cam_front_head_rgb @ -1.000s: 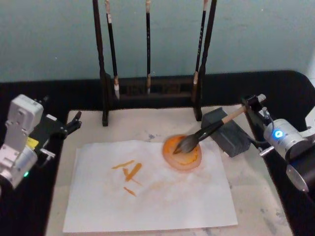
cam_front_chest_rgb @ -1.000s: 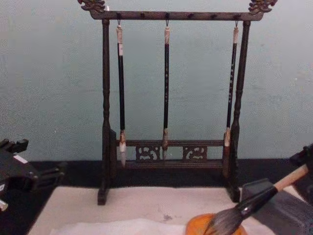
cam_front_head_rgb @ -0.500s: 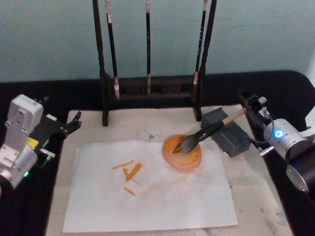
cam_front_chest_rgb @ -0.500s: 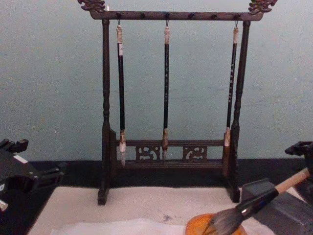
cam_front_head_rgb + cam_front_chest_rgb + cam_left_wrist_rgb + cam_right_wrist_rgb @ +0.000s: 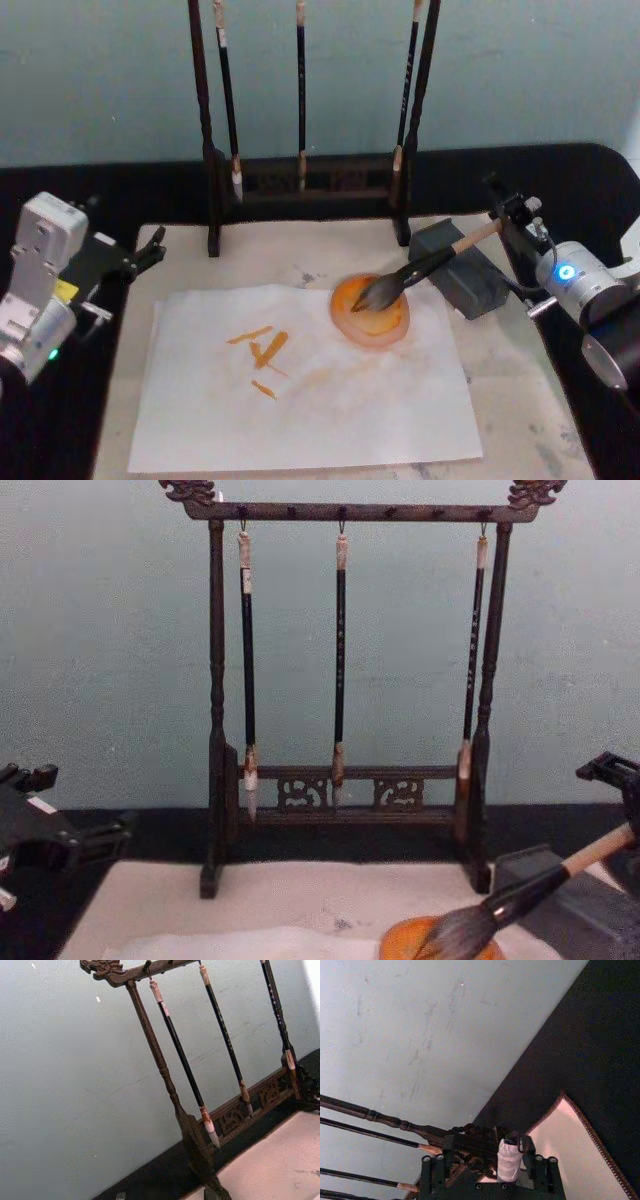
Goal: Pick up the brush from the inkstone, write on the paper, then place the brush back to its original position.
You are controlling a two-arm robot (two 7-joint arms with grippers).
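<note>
Findings, left to right.

1. The left gripper (image 5: 152, 248) is parked at the left edge of the head view, over the black table (image 5: 560, 170), in the same place as a second ago. It is open and holds nothing.
2. The paper (image 5: 300, 400) lies flat in the lower centre and has not shifted. The orange strokes (image 5: 262, 350) on it are no more numerous than before, so the writing appears finished.
3. The brush (image 5: 425, 265) has barely moved. Its tuft sits in the orange dish (image 5: 370, 318) and its handle lies across the inkstone (image 5: 470, 285), right of centre.
4. The right gripper (image 5: 508, 208) has changed. In the chest view it has opened step by step at the right edge and one finger now stands above the handle end. In the right wrist view its fingers (image 5: 434, 1167) stand wider apart than the handle between them, so they read as released.

Assessment: the brush looks to be set down again and the gripper is opening. The task is judged all but complete, with only the retreat remaining.

Condition of the brush: the tuft is thick and grey, fanned and tinged orange where it meets the dish. A black ferrule follows, then a pale tan handle sloping up to the right, with a small loop at its end.
</note>
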